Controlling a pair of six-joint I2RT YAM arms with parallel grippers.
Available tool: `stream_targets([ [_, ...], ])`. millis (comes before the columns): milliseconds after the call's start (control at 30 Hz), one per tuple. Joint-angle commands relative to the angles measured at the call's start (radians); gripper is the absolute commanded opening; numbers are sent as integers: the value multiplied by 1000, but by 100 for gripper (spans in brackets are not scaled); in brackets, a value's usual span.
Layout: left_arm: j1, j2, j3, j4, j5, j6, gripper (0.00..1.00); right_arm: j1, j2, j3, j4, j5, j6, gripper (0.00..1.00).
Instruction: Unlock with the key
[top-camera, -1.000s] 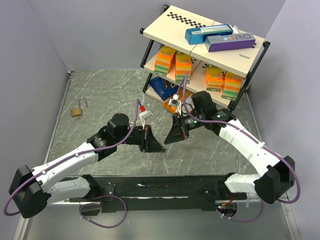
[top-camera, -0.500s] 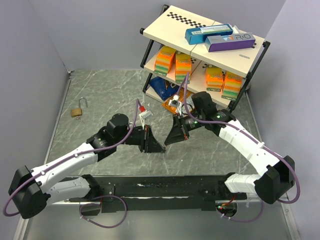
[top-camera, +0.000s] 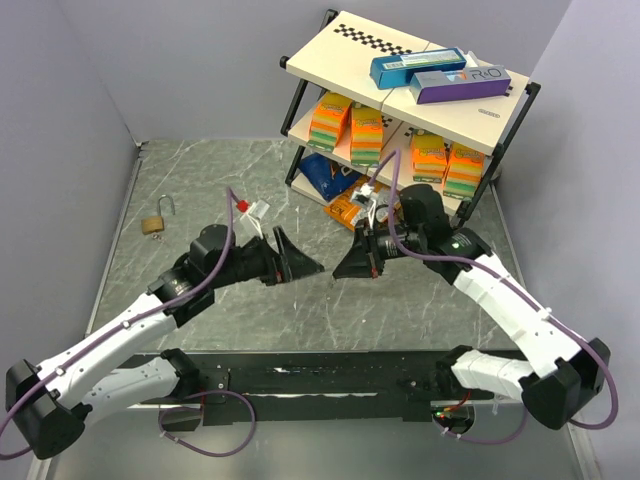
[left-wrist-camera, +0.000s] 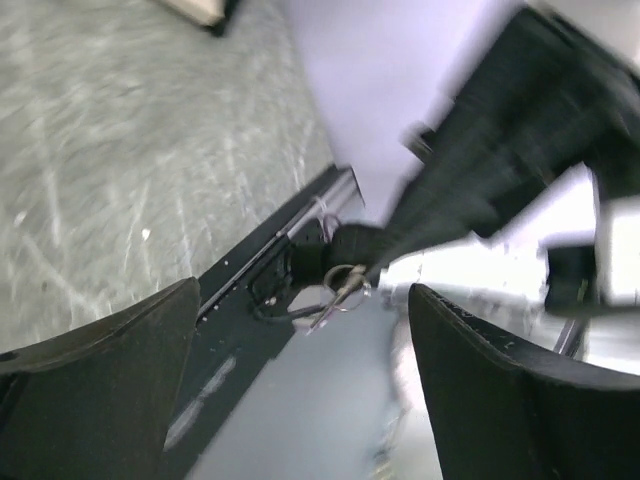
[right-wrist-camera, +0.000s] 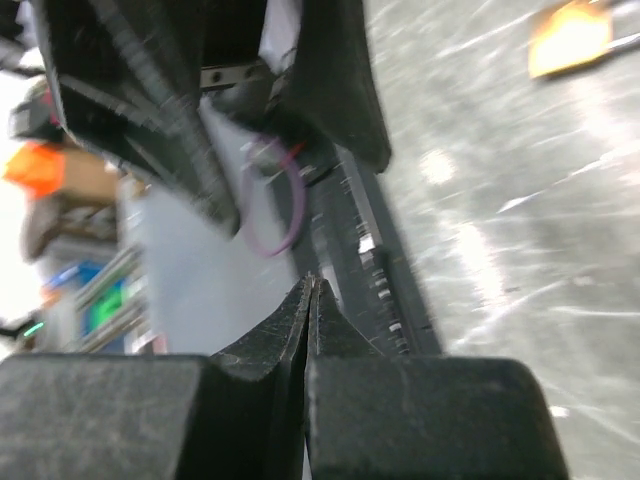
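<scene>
The key (left-wrist-camera: 338, 293), tiny and dark on a thin wire ring, sticks out of the tip of my right gripper (top-camera: 340, 270), which is shut on it above the table's middle. In the right wrist view that gripper (right-wrist-camera: 312, 281) has its jaws pressed together, with only a thin sliver showing at the tip. My left gripper (top-camera: 303, 262) faces it a short way to the left, open and holding nothing. In the left wrist view the key hangs just beyond the left gripper (left-wrist-camera: 302, 288), between its wide-apart fingers. A brass padlock (top-camera: 155, 222) lies at the far left of the table, and the blurred brass padlock (right-wrist-camera: 570, 36) also shows in the right wrist view.
A three-tier shelf (top-camera: 410, 90) stands at the back right, with boxes on top and orange packs on its middle tier. Blue and orange packets (top-camera: 340, 195) lie on its bottom tier. Grey walls close in the left and right sides.
My left gripper has opened, let go of the key and drawn back up and to the left. My right gripper has closed on the key and shifted slightly up.
</scene>
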Motion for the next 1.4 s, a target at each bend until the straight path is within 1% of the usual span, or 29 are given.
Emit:
stream_targets([
  [0,26,25,113,-231,-141,-222,89,29,-88,26,66,244,-41,0],
  [33,30,30,121,-244,-135,-254,89,38,-95,37,66,280,-54,0],
  [67,33,41,128,-264,-127,-320,89,63,-111,42,71,323,-80,0],
  [100,40,44,129,-270,-118,-351,89,77,-118,48,73,387,-94,0],
  [167,43,57,119,-252,-82,-429,88,113,-135,58,86,464,-139,0],
  [200,43,62,113,-237,-66,-451,87,150,-141,62,91,499,-156,0],
  [233,43,67,109,-225,-54,-471,87,170,-146,68,96,574,-170,0],
  [333,43,85,95,-180,-9,-558,86,232,-161,68,114,692,-215,0],
  [433,43,99,95,-154,23,-607,85,278,-174,65,139,760,-279,0],
  [600,43,122,84,-110,61,-667,82,350,-172,60,154,838,-350,0],
  [733,43,125,44,-45,84,-751,82,417,-168,58,155,889,-411,0],
  [800,43,114,32,-45,72,-781,82,434,-168,57,155,904,-430,0],
  [900,43,91,-5,1,60,-869,81,465,-166,54,148,929,-468,0],
  [933,43,88,-16,19,61,-876,80,472,-165,52,145,937,-477,0],
  [1067,43,105,3,3,75,-868,78,515,-158,39,151,944,-508,0],
  [1100,43,111,4,4,78,-870,77,522,-158,36,151,966,-520,0],
  [1167,43,111,10,7,86,-873,75,540,-149,31,154,966,-537,0],
  [1233,43,116,12,1,89,-876,74,552,-145,31,157,973,-557,0],
  [1333,43,117,-2,24,98,-890,69,565,-137,34,154,977,-575,0],
  [1367,43,119,-3,26,101,-891,63,571,-135,35,148,981,-580,0],
])
